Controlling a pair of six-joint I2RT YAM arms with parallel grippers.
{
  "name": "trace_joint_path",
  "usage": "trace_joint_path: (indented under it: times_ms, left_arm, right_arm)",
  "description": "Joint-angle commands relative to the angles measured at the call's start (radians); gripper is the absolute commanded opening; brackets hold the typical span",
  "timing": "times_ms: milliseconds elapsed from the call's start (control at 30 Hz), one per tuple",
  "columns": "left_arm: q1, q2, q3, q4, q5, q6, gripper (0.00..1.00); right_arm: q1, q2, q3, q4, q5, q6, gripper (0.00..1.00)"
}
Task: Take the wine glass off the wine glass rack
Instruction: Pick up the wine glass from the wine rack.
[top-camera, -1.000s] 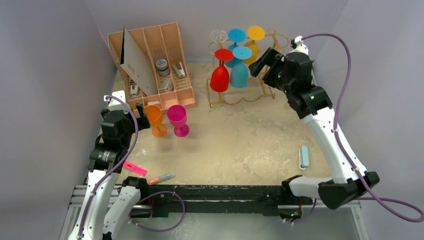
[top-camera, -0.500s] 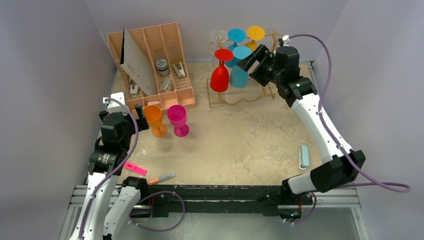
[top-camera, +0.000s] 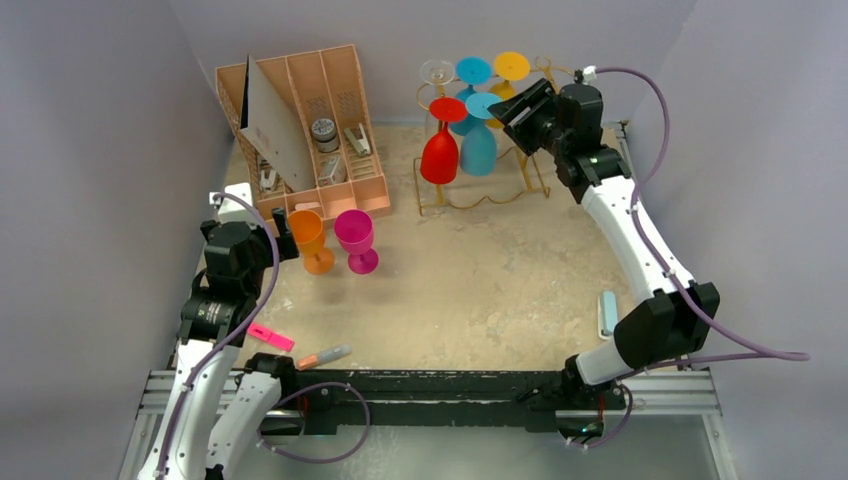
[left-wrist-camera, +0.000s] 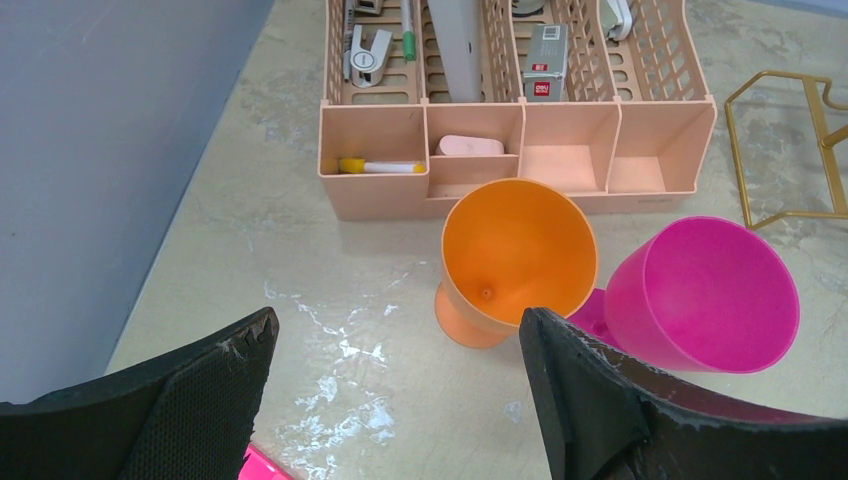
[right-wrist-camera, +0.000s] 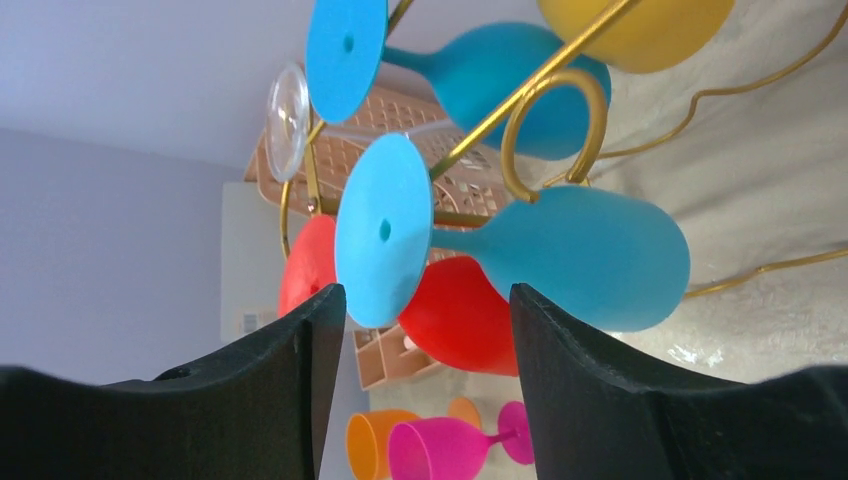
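Observation:
The gold wire wine glass rack (top-camera: 470, 203) stands at the back of the table, its hook (right-wrist-camera: 545, 110) close in the right wrist view. Upside down on it hang a red wine glass (top-camera: 440, 155), two blue ones, a yellow one (top-camera: 510, 70) and a clear one (top-camera: 437, 70). My right gripper (top-camera: 512, 112) is up against the front blue wine glass (right-wrist-camera: 590, 260). Its jaws stand open on either side of that glass's foot (right-wrist-camera: 385, 245) without touching it. My left gripper (left-wrist-camera: 400, 340) hangs open above the table, just short of the orange glass (left-wrist-camera: 515, 255).
A pink glass (left-wrist-camera: 700, 295) stands upright next to the orange one. The tan slotted organiser (top-camera: 300, 120) sits back left. A pink marker (top-camera: 270, 337), another marker (top-camera: 323, 356) and a light blue item (top-camera: 607, 313) lie near the front.
My right arm has reached left and up to the front blue glass, and its jaws have narrowed. The left arm has not moved.

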Motion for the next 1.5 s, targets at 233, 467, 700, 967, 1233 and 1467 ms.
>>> trace_joint_path:
  times_ms: [233,467,700,967,1233,1467]
  left_arm:
    - [0.008,0.021,-0.001,0.033,-0.013,0.015,0.89]
    - [0.008,0.029,-0.001,0.035,-0.009,0.016,0.89]
    - [0.008,0.037,0.0,0.035,-0.006,0.016,0.89]
    - [0.008,0.037,0.001,0.035,0.0,0.016,0.88]
    - [0.008,0.023,0.0,0.036,-0.011,0.019,0.88]
    - [0.008,0.018,0.001,0.029,-0.014,0.017,0.88]
  right_arm:
    - [-0.034,0.082,0.065,0.141,-0.089,0.112,0.51]
    - [-0.034,0.098,0.069,0.145,-0.107,0.121,0.4]
    - [-0.035,0.079,0.049,0.13,-0.084,0.115,0.39]
    - [-0.035,0.048,0.057,0.096,-0.067,0.07,0.4]
    - [-0.036,0.044,0.074,0.07,-0.065,0.023,0.38]
    - [-0.035,0.06,0.105,0.064,-0.067,0.01,0.29]
